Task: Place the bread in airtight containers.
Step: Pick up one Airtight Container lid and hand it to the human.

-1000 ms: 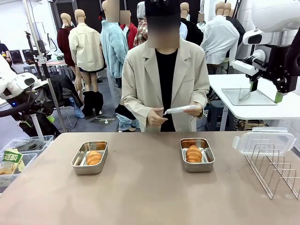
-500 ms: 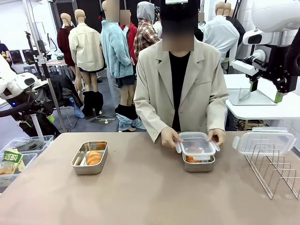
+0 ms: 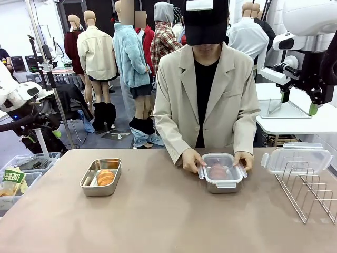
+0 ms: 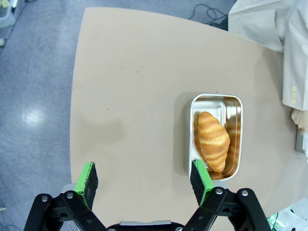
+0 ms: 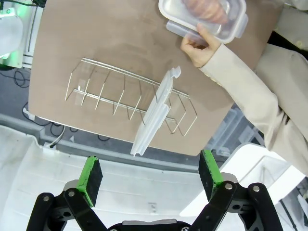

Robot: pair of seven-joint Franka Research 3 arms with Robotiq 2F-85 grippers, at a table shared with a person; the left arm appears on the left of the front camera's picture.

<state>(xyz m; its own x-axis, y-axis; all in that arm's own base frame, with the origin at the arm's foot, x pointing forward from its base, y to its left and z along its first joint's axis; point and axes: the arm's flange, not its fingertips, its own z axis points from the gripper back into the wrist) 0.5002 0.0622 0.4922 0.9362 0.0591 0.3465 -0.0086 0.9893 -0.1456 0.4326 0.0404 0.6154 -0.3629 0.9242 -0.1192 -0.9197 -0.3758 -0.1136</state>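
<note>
One open steel container (image 3: 88, 184) sits left of centre with a golden bread roll (image 3: 106, 176) in it. In the left wrist view that container (image 4: 236, 103) and roll (image 4: 211, 139) lie just beyond my open left gripper (image 4: 144, 178), which hangs high above the table. The other container (image 3: 224, 185) has a clear lid (image 3: 234, 167) on it, over a second roll (image 3: 218, 170). The person's hands (image 3: 190, 159) hold the lid at both ends. My right gripper (image 5: 149, 171) is open and empty, raised off to the right (image 3: 299, 103); its view shows the lidded container (image 5: 204, 17).
A wire rack (image 3: 308, 190) stands at the table's right edge with a spare clear lid (image 3: 297, 158) leaning in it; the rack (image 5: 96, 91) and lid (image 5: 154, 115) lie below my right gripper. Plastic bins (image 3: 16, 174) sit off the left edge.
The person, who stood holding the lid, has leaned in and set it down on the right container, hands now at its ends. Neither arm has moved.
</note>
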